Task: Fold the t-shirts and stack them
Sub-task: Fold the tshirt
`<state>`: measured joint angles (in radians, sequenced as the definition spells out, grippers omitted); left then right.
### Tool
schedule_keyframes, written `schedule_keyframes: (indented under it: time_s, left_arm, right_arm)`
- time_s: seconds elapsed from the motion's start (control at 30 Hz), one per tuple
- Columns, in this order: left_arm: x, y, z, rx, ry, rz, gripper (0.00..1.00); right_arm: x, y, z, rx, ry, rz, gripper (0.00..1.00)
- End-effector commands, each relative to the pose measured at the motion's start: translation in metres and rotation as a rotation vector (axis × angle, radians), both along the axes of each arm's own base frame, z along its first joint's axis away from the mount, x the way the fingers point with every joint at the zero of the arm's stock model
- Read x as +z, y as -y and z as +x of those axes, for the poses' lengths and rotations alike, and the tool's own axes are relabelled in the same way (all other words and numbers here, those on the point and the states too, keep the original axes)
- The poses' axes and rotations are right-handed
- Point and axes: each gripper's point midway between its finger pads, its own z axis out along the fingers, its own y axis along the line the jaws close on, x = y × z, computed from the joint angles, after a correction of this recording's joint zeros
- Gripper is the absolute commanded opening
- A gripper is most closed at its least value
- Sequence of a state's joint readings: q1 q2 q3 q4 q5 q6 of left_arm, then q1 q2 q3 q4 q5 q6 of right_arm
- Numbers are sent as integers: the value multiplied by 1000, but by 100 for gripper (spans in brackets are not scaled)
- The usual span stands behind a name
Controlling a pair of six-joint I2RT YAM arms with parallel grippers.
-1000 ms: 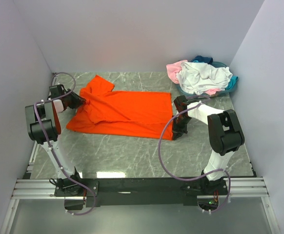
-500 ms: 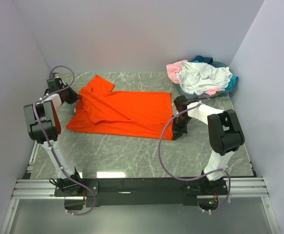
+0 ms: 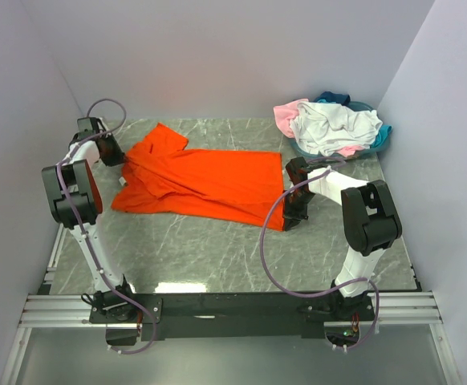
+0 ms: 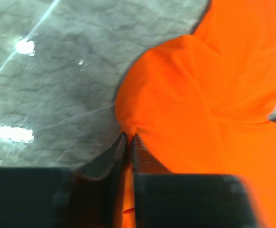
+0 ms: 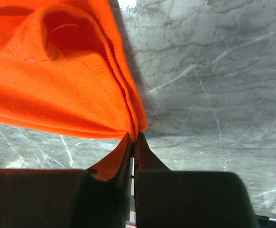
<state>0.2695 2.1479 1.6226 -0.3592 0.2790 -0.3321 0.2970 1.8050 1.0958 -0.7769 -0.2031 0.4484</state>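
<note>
Tabletop (image 3: 209, 257), far left: left gripper (image 4: 128, 138) is closed, pinching a rumpled edge of the orange t-shirt (image 3: 205, 183). This shirt lies spread across the middle of the marble surface, bunched at its left end. Right gripper (image 5: 133, 137) is closed on the shirt's near right corner, hem clamped between the fingers. Far right corner: heap of t-shirts (image 3: 334, 128), white, pink and teal, apart from the orange one.

We see a grey veined marble tabletop (image 4: 57, 71) under the left gripper (image 4: 129, 137), with bright light glints (image 4: 14, 134) on it to that gripper's left and plain pale walls (image 3: 217, 56) beyond.
</note>
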Motion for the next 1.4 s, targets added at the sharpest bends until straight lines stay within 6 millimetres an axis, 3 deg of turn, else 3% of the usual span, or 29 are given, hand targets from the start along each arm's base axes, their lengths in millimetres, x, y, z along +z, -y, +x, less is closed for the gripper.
schedule_keyframes:
  time_s: [0.0,0.1,0.13,0.23,0.3,0.63,0.87,0.97,1.07,1.2,1.23,1.37]
  left_arm:
    - [3,-22,-1,23,0,109,18]
    - [6,-28,-4,74,-6,124,34]
    - [4,-30,-8,92,-14,133,44]
    - [13,-36,-13,142,8,158,55]
    - [23,-32,-16,143,38,134,57]
    - [1,14,-36,82,42,-111,55]
    - [-5,29,-32,83,60,-240,56]
    - [-5,29,-31,87,66,-253,54]
    - [-2,30,-32,81,78,-282,44]
    - [2,28,-33,84,95,-333,12]
    - [5,24,-33,94,104,-345,9]
    - [10,10,-33,118,112,-338,6]
  right_arm:
    - [-16,15,-21,25,-82,-99,0]
    - [-15,15,-19,25,-78,-101,0]
    - [-14,15,-18,26,-76,-102,0]
    - [-14,15,-18,25,-73,-103,0]
    - [-14,16,-20,23,-76,-104,0]
    - [-14,15,-22,25,-71,-99,0]
    - [-14,16,-25,24,-67,-96,0]
    - [-14,16,-26,21,-66,-96,0]
    - [-14,16,-27,21,-66,-96,0]
    - [-13,16,-26,23,-61,-96,0]
    - [-13,17,-26,23,-61,-96,0]
    - [-13,16,-26,24,-62,-98,0]
